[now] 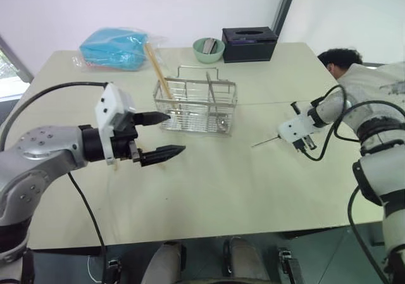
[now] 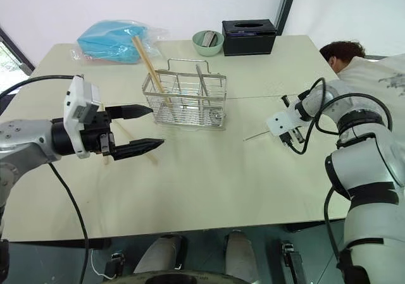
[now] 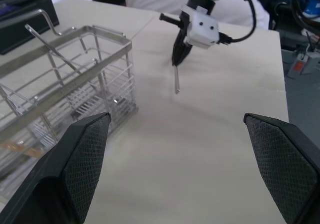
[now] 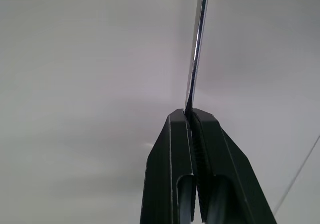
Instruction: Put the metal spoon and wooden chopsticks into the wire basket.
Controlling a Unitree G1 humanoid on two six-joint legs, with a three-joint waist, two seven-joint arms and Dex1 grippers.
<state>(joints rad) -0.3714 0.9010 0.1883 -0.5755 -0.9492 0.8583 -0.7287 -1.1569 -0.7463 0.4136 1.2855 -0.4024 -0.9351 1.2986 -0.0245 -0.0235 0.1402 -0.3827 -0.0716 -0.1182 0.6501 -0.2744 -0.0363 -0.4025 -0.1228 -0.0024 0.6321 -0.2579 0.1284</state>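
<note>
Right gripper (image 4: 190, 115) pressed together on the metal spoon (image 4: 197, 49), pinching the thin shiny handle between both black fingers; handle ran straight out past the fingertips, free of the table (image 1: 209, 189) along most of its length. In the head views, spoon slanted from the gripper toward the wire basket (image 1: 196, 107) but well apart from it, over the bare tabletop to the basket's right. Left gripper (image 1: 166, 134) spread wide, holding nothing, hovering just beside the basket's near left corner with fingers pointed across its front. One of the wooden chopsticks (image 1: 158, 72) leaned upright in the basket's left compartment, top sticking out past the rim. Another chopstick (image 2: 133, 138) lay flat on the table beneath the left gripper.
</note>
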